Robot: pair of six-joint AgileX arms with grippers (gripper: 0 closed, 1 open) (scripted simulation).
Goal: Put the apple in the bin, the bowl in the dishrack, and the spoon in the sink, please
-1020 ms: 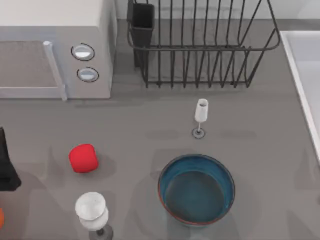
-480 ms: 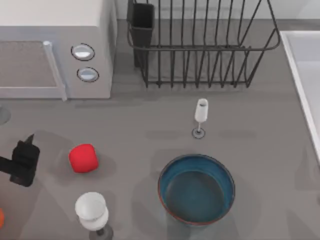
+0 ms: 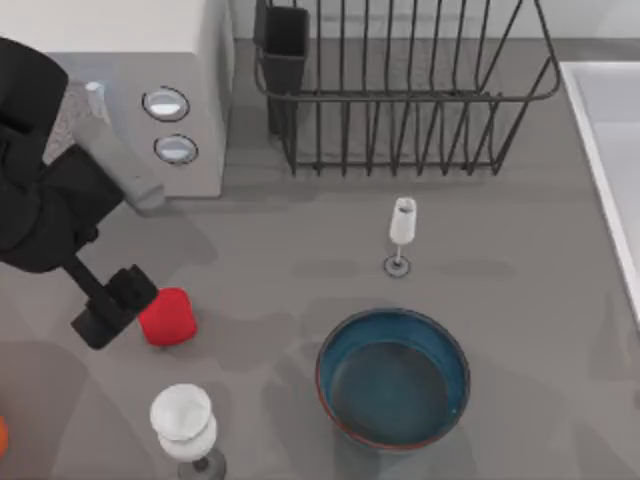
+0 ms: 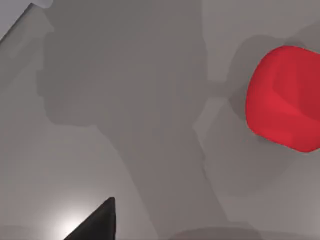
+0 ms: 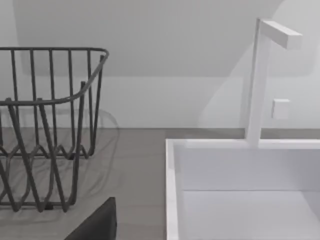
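Tabletop: apple just beside left pincer.

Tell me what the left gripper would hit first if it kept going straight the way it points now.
Most likely the grey tabletop just beside the small red blocky apple. The left gripper angles down at the apple's left edge, though its height above the table is unclear.

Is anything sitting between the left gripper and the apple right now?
Nothing visible does. In the top view the left gripper sits right beside the apple, on its left, with no object between them. The nearest wine glass stands below the apple, off that line.
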